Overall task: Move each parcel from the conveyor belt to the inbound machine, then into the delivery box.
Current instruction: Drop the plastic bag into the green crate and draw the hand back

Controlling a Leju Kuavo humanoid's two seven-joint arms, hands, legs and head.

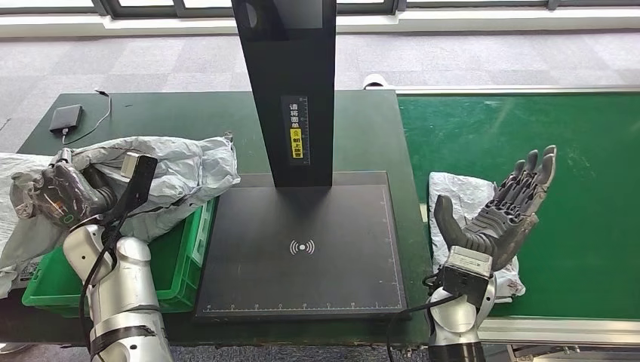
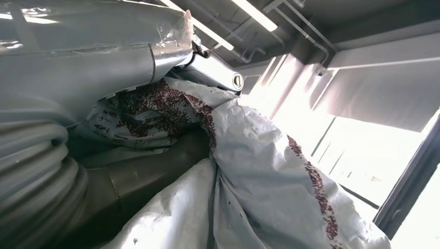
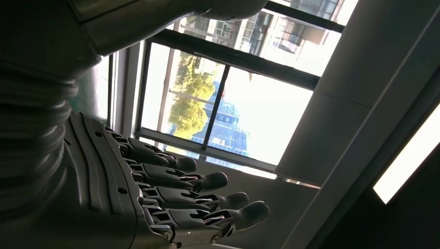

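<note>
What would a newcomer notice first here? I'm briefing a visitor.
The tall black scanner column rising mid-table over its dark pad. At left, the left hand grips a crumpled grey parcel above the green box. At right, the open right hand is raised above another parcel at the green belt's edge.

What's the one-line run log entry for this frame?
left hand: holds grey parcel over green box | right hand: open, above white parcel on belt | scanner: bare

A parcel-sorting station: green conveyor belt [image 1: 521,136] at 3 o'clock, flat black scanner platform [image 1: 302,249] centre (carpeted, big-windowed office hall).
</note>
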